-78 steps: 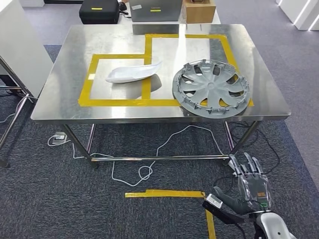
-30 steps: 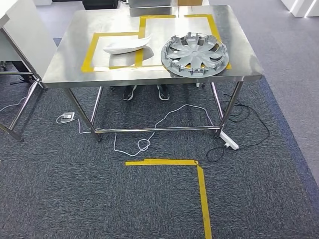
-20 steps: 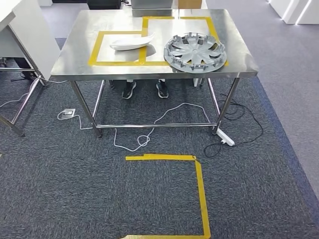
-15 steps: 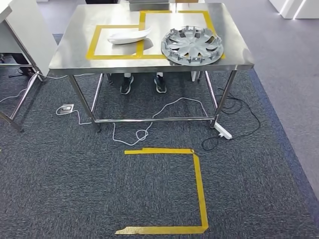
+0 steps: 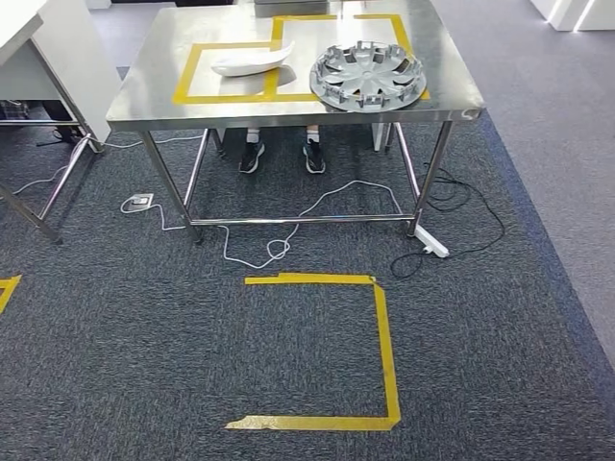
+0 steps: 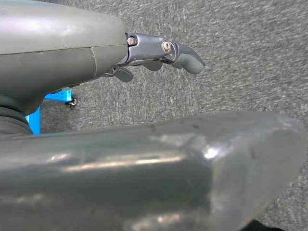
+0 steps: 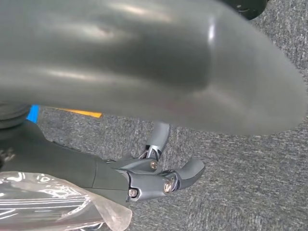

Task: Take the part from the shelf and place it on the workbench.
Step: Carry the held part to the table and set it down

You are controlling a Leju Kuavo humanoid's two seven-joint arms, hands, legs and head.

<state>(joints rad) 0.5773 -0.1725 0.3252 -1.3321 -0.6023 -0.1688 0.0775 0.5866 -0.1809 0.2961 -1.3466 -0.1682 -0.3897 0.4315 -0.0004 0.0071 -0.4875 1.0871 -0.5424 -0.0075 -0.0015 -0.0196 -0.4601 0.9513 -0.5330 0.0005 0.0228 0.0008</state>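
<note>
The steel desk (image 5: 145, 91) stands at the far side of the head view, with a broad stretch of dark carpet (image 5: 145, 365) between it and the camera. On the desk, a grey wheel cover (image 5: 368, 73) lies flat at the right end, its near rim close to the front edge and overlapping the yellow tape outline (image 5: 187, 75). A white curved part (image 5: 250, 61) rests to its left, inside the taped rectangle, apart from the wheel cover. Under the desk a white cable (image 5: 290, 235) loops across the carpet, a power strip (image 5: 430, 242) lies by the right front leg, and a person's shoes (image 5: 282, 154) show behind the crossbar. Yellow floor tape (image 5: 384, 355) marks a square corner on the carpet nearer the camera. A white table (image 5: 51, 58) stands at the left.

The left hand (image 6: 160, 50) hangs above carpet, its fingers (image 6: 187, 57) loosely extended and apart, holding nothing. The right hand (image 7: 152, 180) likewise hangs over carpet, fingers (image 7: 190, 171) slightly curled, apart and empty.
</note>
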